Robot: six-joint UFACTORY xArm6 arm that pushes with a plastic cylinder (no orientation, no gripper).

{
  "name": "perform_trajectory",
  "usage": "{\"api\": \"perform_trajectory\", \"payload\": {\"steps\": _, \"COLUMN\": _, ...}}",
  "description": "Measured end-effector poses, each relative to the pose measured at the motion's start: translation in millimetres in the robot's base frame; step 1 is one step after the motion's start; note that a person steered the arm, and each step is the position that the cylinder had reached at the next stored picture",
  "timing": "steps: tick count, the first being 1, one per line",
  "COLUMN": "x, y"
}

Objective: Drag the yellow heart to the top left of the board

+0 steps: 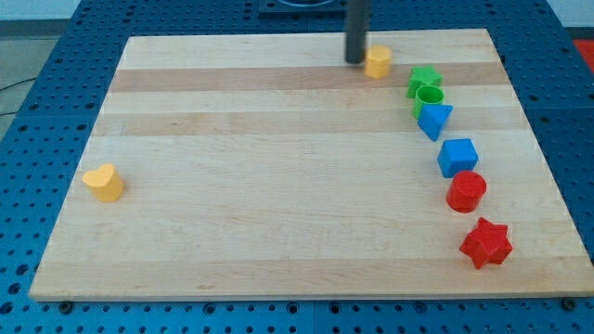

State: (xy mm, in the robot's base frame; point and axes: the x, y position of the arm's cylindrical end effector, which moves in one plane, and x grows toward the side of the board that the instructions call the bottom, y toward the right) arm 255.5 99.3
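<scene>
The yellow heart (pixel 103 182) lies near the board's left edge, a little below mid-height. My tip (pixel 356 61) is at the view's top, right of centre, far from the heart. It stands just left of a small yellow block (pixel 378 62), touching it or nearly so.
A curved line of blocks runs down the board's right side: a green star (pixel 424 79), a green cylinder (pixel 429 97), a blue triangle (pixel 434 120), a blue cube (pixel 458 156), a red cylinder (pixel 466 191) and a red star (pixel 485 243). The wooden board (pixel 278 186) sits on a blue perforated table.
</scene>
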Motion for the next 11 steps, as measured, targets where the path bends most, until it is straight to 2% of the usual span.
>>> {"api": "perform_trajectory", "payload": {"steps": 2, "x": 16, "y": 28}}
{"api": "perform_trajectory", "payload": {"steps": 3, "x": -2, "y": -24}}
{"api": "perform_trajectory", "payload": {"steps": 4, "x": 90, "y": -95}}
{"api": "perform_trajectory", "payload": {"steps": 5, "x": 238, "y": -123}}
{"api": "perform_trajectory", "payload": {"steps": 6, "x": 330, "y": -253}}
{"api": "perform_trajectory", "payload": {"steps": 7, "x": 358, "y": -326}}
{"api": "perform_trajectory", "payload": {"steps": 8, "x": 331, "y": -352}}
{"api": "perform_trajectory", "payload": {"steps": 11, "x": 166, "y": -343}}
